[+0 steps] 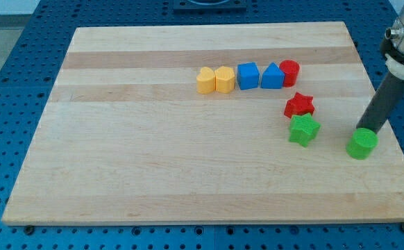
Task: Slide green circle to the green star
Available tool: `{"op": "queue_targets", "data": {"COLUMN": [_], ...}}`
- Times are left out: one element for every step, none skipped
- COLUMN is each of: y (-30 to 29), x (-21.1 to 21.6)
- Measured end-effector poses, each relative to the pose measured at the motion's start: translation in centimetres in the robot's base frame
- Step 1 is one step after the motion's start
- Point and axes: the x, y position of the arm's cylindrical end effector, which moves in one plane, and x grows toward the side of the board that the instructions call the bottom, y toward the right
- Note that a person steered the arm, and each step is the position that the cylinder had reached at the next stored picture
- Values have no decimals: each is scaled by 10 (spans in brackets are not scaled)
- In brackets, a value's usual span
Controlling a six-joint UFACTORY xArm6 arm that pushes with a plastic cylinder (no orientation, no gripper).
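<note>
One camera looks down at a slant from past the view's bottom edge, facing the far side. It stands back enough to take in the whole desk (153,173), with blue pegboard (7,83) around it.

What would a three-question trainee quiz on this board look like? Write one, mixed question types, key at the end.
1. True or false: the green circle already touches the green star.
2. Multiple choice: my tip is (A) at the circle's top edge, on its back side; (B) between circle and star; (C) beside the yellow blocks.
3. Fill in: the block just above the green star in the view is the red ____.

Key: 1 false, bare board shows between them. 2 A. 3 star.
</note>
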Motion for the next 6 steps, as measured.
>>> {"op": "queue_targets", "data": {"y": [10,64,69,50,18,-15], "x": [-18,-19,3,25,31,35]}}
